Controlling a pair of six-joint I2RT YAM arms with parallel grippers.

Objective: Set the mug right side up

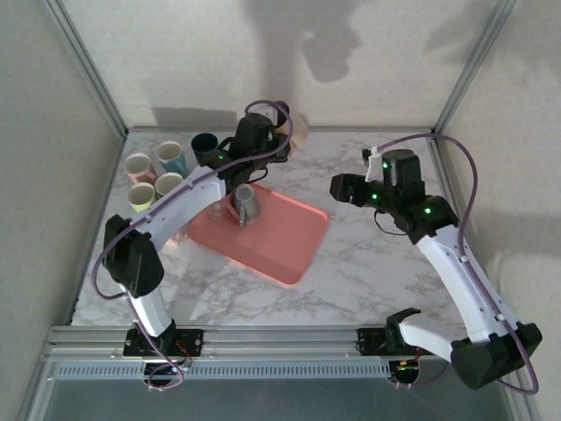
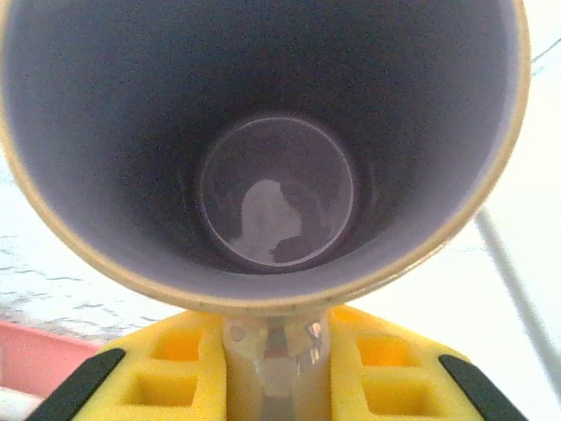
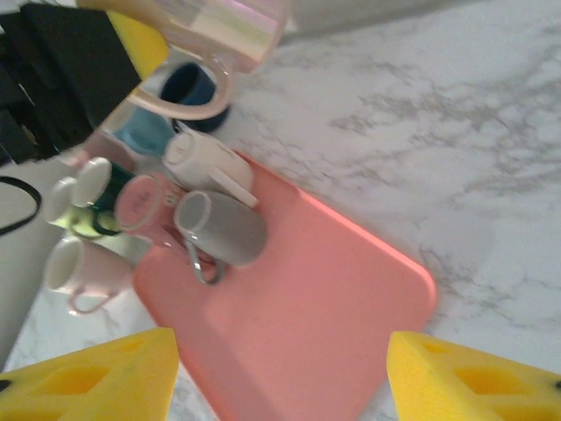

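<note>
1. The left gripper [image 2: 279,373] reaches to the far middle of the white marble-patterned worktop [image 1: 368,272], just beyond the far edge of the salmon-pink plastic tray [image 1: 280,250].
2. Its jaws are clamped on the pearly pink ceramic mug [image 2: 276,189]. Its yellow foam pads [image 2: 175,373] sit on either side of a pale glossy strip directly under the rim. The strip looks like the handle, though I cannot tell for certain.
3. In the left wrist view the mug's mouth faces the camera, showing a dull purple inside, a cream rim and a round, shiny bottom.
4. In the top view the mug is at the far edge of the worktop, to the right of the left gripper's black body.
5. In the right wrist view the mug shows at the top, with its loop handle curving below the body.
6. A grey mug [image 1: 244,203] rests on the far-left part of the tray.
7. A cluster of cups [image 1: 171,158] stands on the worktop at the far left, beside the tray. It includes a light blue, a dark teal, a white and a pale green cup.
8. The right gripper [image 1: 346,187] is over the worktop just right of the tray. Its jaws are apart with nothing between them.
</note>
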